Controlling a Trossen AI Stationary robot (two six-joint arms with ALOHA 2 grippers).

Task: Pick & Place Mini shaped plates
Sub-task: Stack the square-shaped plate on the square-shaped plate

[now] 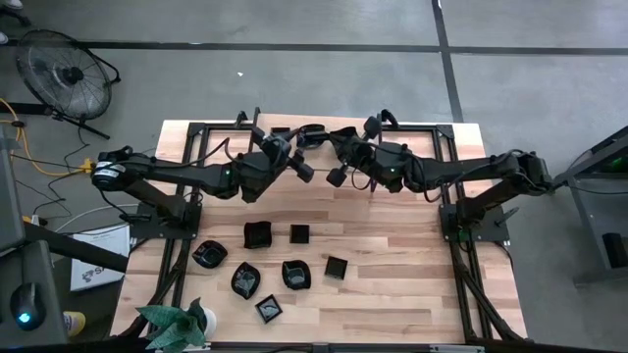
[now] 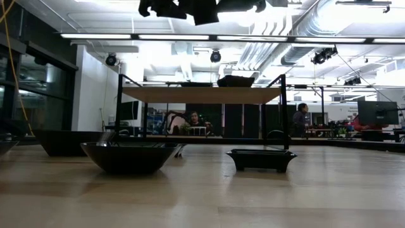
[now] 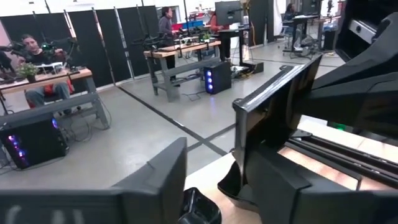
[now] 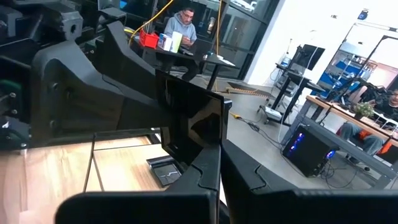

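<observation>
**Left wrist view: jaws half-spread around a plate held up for handover**

The left gripper (image 3: 217,168) stands partly open, its two dark fingers (image 3: 158,180) on either side of an upright glossy square plate (image 3: 277,112). The plate sits close against one finger, while a clear gap shows on the other side, so I judge that this gripper has no clamp on it yet.

The right gripper (image 4: 214,168) has the hold: its fingers are pinched shut on the plate's lower edge, and the dish stands up from them like a small flag. In the high view both arms meet above the far middle of the table (image 1: 392,294), close to two other plates.

This looks like a mid-air handover. To do it well, the left jaws should close squarely on the flat of the plate, away from the right fingertips, and the right gripper should let go only once both left pads are seated. The glaze is slick, so an edge-only or skewed pinch could let the plate twist out.

Seven more plates (image 1: 296,275) lie loosely grouped on the near half of the table (square, roundish and wavy-edged ones among them). A green plant (image 1: 177,324) sits at the near left corner. People work at desks in the room beyond — none near the table.
</observation>
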